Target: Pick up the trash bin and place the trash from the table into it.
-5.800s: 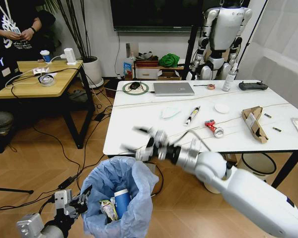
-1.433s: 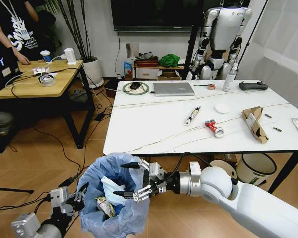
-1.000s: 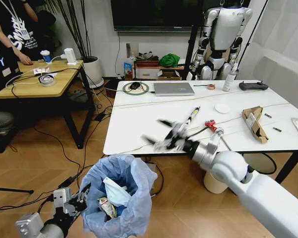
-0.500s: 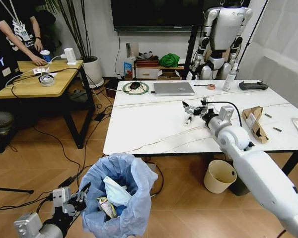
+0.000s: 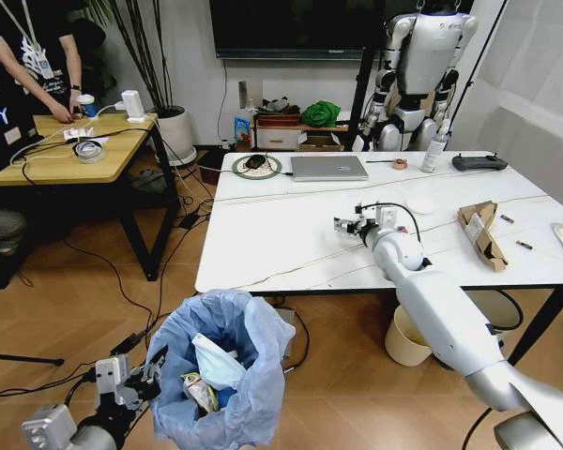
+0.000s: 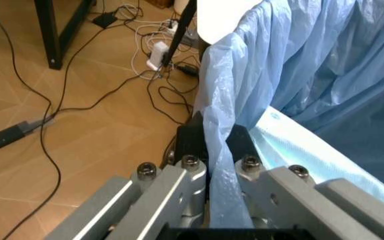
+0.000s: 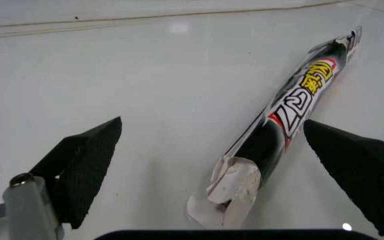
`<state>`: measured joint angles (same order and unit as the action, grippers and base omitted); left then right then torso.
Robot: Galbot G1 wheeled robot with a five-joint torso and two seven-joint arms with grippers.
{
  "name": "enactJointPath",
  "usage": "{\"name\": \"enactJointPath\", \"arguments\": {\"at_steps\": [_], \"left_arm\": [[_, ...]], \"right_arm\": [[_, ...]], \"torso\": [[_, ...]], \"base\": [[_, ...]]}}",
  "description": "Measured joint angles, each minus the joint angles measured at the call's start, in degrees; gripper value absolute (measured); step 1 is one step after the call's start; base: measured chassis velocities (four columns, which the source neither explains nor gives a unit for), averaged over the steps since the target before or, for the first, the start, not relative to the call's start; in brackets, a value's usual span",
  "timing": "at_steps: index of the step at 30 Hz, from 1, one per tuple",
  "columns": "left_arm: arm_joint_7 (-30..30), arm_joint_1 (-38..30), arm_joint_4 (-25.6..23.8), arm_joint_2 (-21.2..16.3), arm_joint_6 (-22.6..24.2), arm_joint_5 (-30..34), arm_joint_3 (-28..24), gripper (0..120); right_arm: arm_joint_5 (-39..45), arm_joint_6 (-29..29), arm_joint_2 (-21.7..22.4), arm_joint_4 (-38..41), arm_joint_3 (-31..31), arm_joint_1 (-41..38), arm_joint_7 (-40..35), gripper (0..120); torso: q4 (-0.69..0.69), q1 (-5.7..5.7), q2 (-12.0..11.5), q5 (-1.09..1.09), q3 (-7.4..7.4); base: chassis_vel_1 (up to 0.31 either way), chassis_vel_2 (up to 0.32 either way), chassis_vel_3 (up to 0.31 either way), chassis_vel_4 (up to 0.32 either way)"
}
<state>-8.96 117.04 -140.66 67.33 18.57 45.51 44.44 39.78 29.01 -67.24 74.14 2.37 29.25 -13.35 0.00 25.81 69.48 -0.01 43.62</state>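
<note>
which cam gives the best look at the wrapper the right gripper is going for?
Right wrist view. The wrapper lies flat on the table between the open fingers of the right gripper, print readable. In the head view the right gripper hides it. The left wrist view shows the left gripper pinching the trash bin.

Light-blue trash bin (image 5: 253,342) liner, white veined table (image 5: 281,234), seemingly black-yellow-red wrapper (image 7: 292,105).
</note>
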Motion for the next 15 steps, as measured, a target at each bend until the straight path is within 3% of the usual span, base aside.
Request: {"name": "enactJointPath", "arguments": {"at_steps": [5, 15], "left_arm": [[0.0, -0.2, 0.3, 0.0, 0.0, 0.1, 0.0, 0], [0.0, -0.6, 0.6, -0.4, 0.0, 0.4, 0.0, 0]], "right_arm": [[0.0, 0.0, -0.2, -1.2, 0.5, 0.0, 1.0, 88], [0.0, -0.7, 0.4, -2.1, 1.3, 0.7, 2.4, 48]], "torso": [[0.01, 0.00, 0.0, 0.00, 0.00], [0.00, -0.01, 0.0, 0.01, 0.00]], "base": [[0.000, 0.000, 0.000, 0.000], [0.000, 0.000, 0.000, 0.000]]}}
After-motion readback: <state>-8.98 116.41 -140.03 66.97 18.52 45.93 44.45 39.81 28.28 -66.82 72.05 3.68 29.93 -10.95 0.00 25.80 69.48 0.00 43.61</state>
